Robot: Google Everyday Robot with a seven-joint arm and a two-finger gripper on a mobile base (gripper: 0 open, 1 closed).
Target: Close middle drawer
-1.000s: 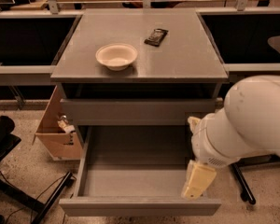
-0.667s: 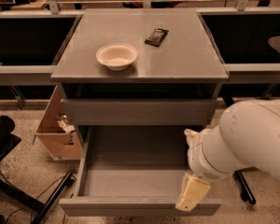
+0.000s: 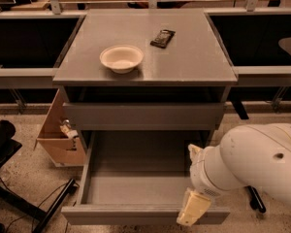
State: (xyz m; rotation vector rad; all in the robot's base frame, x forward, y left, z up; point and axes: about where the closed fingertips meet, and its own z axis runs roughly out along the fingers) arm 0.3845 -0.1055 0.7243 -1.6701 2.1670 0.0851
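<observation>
Currently, in the camera view, the middle drawer (image 3: 136, 181) is seen pulled well out of the grey cabinet (image 3: 194, 62), w/ its front panel twd the bottom edge of the view. The gripper (image 3: 193, 208) is held at that front panel, right of centre, on the end of the white arm (image 3: 252, 161); it's open. A closed drawer front (image 3: 143, 115) is seen just above. A white bowl (image 3: 121, 58) and a dark packet (image 3: 163, 38) are set apart on the cabinet top. A cardboard box (image 3: 56, 140) is stood just left of the cabinet
</observation>
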